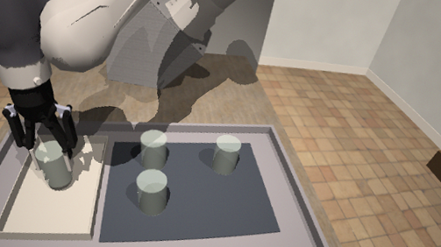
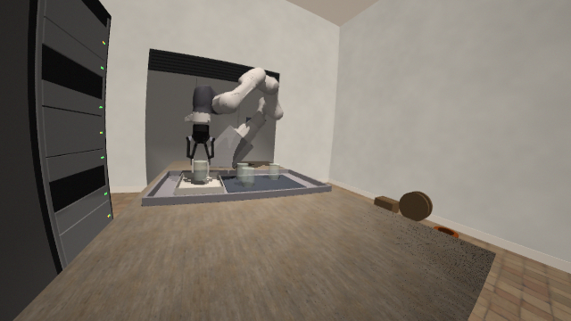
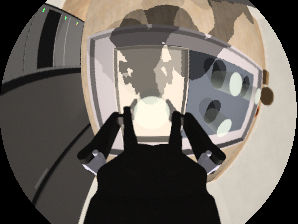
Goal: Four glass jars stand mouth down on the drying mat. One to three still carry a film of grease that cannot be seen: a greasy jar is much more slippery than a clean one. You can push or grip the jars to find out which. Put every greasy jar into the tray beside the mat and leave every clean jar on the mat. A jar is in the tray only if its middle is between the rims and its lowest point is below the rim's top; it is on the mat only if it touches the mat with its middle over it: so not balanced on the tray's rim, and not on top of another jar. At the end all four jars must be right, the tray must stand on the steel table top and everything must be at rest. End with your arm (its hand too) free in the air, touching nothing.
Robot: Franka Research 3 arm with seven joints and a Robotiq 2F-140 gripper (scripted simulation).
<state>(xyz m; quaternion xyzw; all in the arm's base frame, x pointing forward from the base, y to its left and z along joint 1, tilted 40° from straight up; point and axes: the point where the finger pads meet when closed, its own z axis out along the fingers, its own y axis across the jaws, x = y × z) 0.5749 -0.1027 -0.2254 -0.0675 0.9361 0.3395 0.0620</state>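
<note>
1. While its white arm (image 1: 86,18) is bending down from the upper left, the gripper (image 1: 38,143) is pointing straight down, clamping a glass jar (image 1: 53,168) inside the cream tray (image 1: 48,231).
2. Three jars (image 1: 152,190) are standing mouth down on the dark drying mat (image 1: 224,213).

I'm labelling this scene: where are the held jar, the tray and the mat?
held jar (image 1: 53,168), top view, its glass side below the fingers.
tray (image 1: 43,234), top view, its near rim.
mat (image 1: 212,202), top view, a bare dark patch.
</note>
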